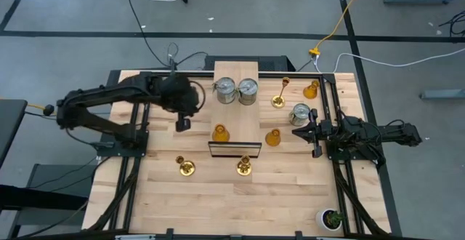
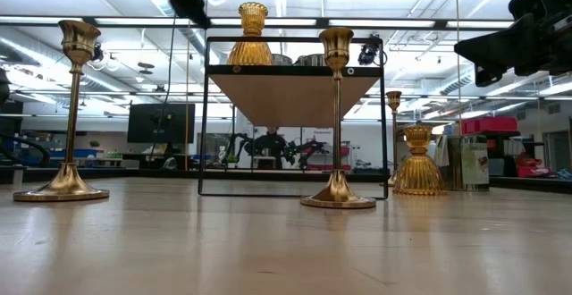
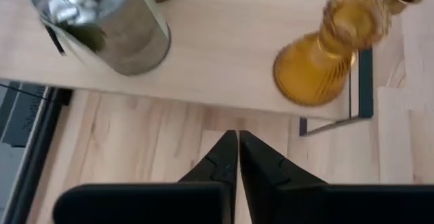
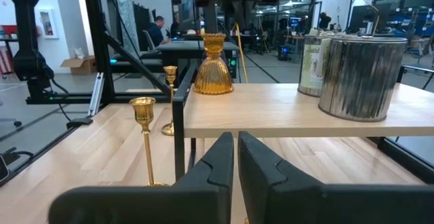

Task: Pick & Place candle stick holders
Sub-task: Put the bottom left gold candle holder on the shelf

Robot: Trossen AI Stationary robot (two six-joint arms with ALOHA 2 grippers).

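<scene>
A raised wooden shelf [image 1: 237, 113] on a black frame stands mid-table. On it stand two silver cans [image 1: 226, 89] [image 1: 248, 89] and an amber holder [image 1: 220, 133] [image 3: 319, 61]. On the table stand a third can [image 1: 300, 113], two more amber holders [image 1: 272, 137] [image 1: 311, 89] and three gold candlesticks [image 1: 185, 166] [image 1: 243, 167] [image 1: 280, 98]. My left gripper [image 1: 182, 124] [image 3: 237, 142] hangs shut and empty above the table just left of the shelf. My right gripper [image 1: 295, 132] [image 4: 235, 142] is shut and empty, level, at the table's right, pointing at the shelf.
A small green potted plant [image 1: 333, 218] stands at the near right corner. Black arm frames [image 1: 131, 134] [image 1: 341, 160] run along both sides of the table. Bare wood lies along the near edge [image 1: 232, 211].
</scene>
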